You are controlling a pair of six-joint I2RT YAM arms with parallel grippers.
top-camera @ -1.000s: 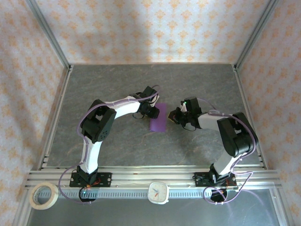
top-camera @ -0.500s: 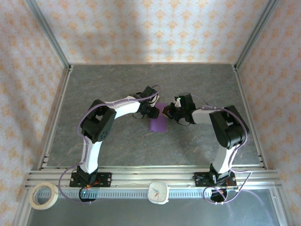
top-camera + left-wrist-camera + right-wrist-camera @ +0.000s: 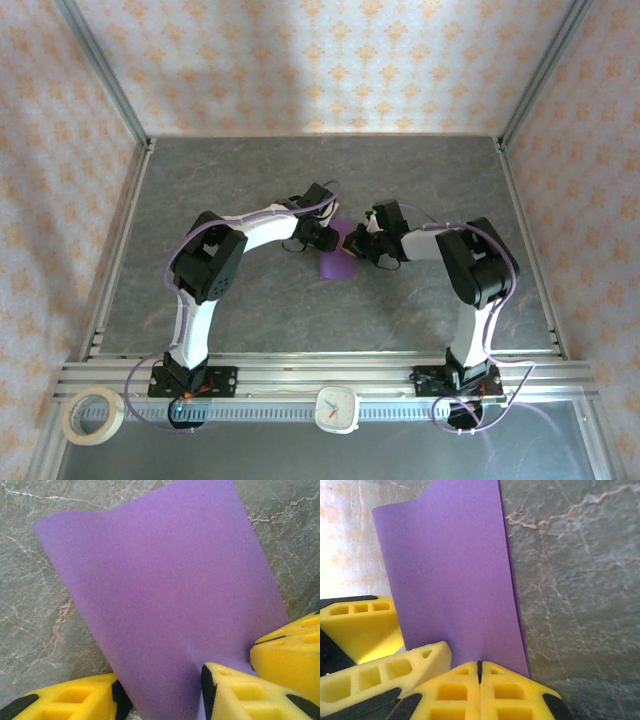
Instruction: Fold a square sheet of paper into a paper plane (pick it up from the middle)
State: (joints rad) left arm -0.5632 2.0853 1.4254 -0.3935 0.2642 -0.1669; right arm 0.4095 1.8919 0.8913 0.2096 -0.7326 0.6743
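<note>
The right pincer (image 3: pixel 480 667) clamps the edge of a thin purple square sheet of paper (image 3: pixel 455 580), likely light, floppy and crease-prone, while the left pincer (image 3: pixel 160 697) straddles it, grip unclear.

Centre crowded, edges free
Left arm (image 3: pixel 215 255), right arm (image 3: pixel 470 265) and paper (image 3: pixel 337 265) block mid-frame; table (image 3: pixel 300 165) bare above.

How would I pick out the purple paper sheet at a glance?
On the grey stone-patterned table, look at the middle, where the white left arm and white right arm meet. The thin purple paper sheet sits between their tips, a flat deep-purple rectangle unlike the arms' lilac cables.
</note>
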